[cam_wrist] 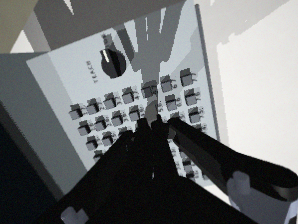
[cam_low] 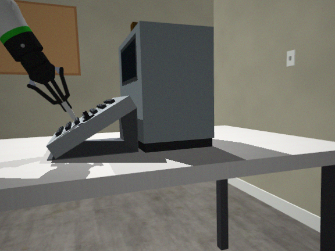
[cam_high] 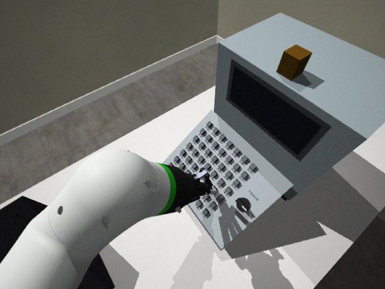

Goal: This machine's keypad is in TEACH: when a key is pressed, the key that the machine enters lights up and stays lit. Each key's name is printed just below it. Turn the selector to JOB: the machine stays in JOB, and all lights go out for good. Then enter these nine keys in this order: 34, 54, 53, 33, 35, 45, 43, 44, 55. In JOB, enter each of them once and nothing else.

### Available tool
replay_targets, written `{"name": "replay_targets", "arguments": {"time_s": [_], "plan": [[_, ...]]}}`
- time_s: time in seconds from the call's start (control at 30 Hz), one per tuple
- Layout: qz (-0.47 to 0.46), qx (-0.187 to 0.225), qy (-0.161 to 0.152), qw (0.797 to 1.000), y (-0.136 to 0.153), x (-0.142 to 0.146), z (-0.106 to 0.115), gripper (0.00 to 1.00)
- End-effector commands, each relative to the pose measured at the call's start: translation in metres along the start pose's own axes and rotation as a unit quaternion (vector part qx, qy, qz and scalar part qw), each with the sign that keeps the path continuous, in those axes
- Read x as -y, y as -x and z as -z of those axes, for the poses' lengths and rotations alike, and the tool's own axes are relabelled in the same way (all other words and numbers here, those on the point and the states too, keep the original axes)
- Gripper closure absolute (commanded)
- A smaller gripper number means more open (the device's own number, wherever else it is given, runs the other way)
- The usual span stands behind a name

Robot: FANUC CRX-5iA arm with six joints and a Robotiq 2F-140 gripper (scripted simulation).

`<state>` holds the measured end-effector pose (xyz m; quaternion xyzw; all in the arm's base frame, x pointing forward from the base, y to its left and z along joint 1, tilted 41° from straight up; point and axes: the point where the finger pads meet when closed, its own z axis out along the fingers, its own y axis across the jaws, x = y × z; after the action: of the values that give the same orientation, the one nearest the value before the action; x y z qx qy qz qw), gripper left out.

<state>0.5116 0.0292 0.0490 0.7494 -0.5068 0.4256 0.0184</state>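
Note:
The machine's sloped keypad (cam_high: 217, 167) holds several rows of small dark keys, and none is lit. It also shows in the exterior view (cam_low: 90, 122) and in the wrist view (cam_wrist: 140, 115). The black selector knob (cam_high: 244, 204) sits at the panel's near right corner, beside the printed word TEACH (cam_high: 253, 195); the wrist view shows the selector knob (cam_wrist: 112, 62) too. My gripper (cam_high: 210, 188) is shut and empty. Its pale tips (cam_low: 74, 117) point down at a key in the keypad's lower rows, left of the selector. The tips (cam_wrist: 152, 112) are at or just above that key; I cannot tell if they touch it.
The grey machine body (cam_low: 171, 81) with its dark screen (cam_high: 277, 110) rises behind the keypad. A brown block (cam_high: 294, 61) sits on its top. My white arm (cam_high: 110, 207) covers the keypad's near left corner. The table's edge (cam_low: 174, 177) runs in front.

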Motion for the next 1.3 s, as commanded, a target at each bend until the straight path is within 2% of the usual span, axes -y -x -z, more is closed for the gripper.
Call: {"name": "replay_targets", "arguments": {"time_s": [0.0, 1.27], "plan": [[0.000, 0.000, 0.000, 1.000, 0.0000, 0.0000, -0.0001, 1.00], [0.000, 0.000, 0.000, 1.000, 0.0000, 0.0000, -0.0094, 1.00]]}}
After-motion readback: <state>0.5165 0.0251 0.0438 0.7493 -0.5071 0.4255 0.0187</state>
